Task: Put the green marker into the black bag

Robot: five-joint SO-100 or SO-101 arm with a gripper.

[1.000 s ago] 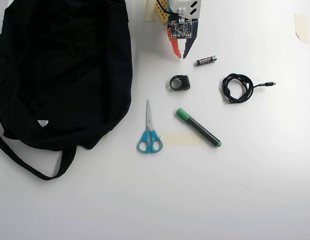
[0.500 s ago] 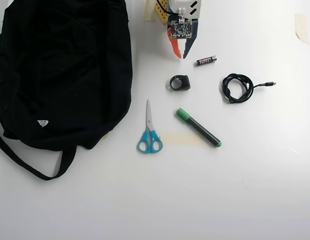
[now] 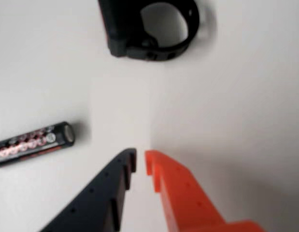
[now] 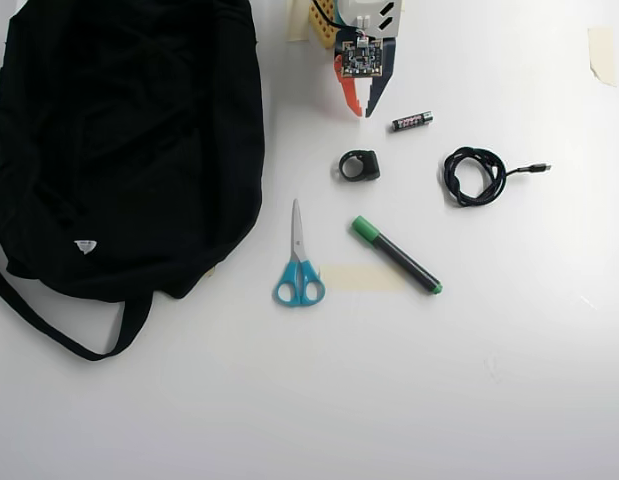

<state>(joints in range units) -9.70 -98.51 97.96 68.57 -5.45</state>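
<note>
Wrist view: the gripper (image 3: 140, 159) is sitting at the bottom edge with its 2 fingers, 1 dark blue and 1 orange, drawn together, only a thin slit showing between the tips and nothing held. The tips are hanging over bare white table (image 3: 246, 96). A black AAA battery (image 3: 33, 144) with red print is lying just left of the dark finger. Farther up, a black ring-shaped clip (image 3: 149, 36) is lying at the top edge.

Overhead view: the gripper (image 4: 361, 108) is pointing down the picture from the arm at the top centre. The battery (image 4: 412, 121) is lying just to its right, and the clip (image 4: 359, 165) is lying below it. A coiled black cable (image 4: 475, 175) is resting to the right. The green marker (image 4: 396, 255) is lying flat on the table (image 4: 389, 400), diagonal, green cap toward upper left, well apart from the gripper. Blue-handled scissors (image 4: 298, 262) are lying left of it, blades pointing up. The black bag (image 4: 119, 150) is filling the upper left, its strap looping at lower left. A strip of tape (image 4: 601, 52) is sticking at upper right.
</note>
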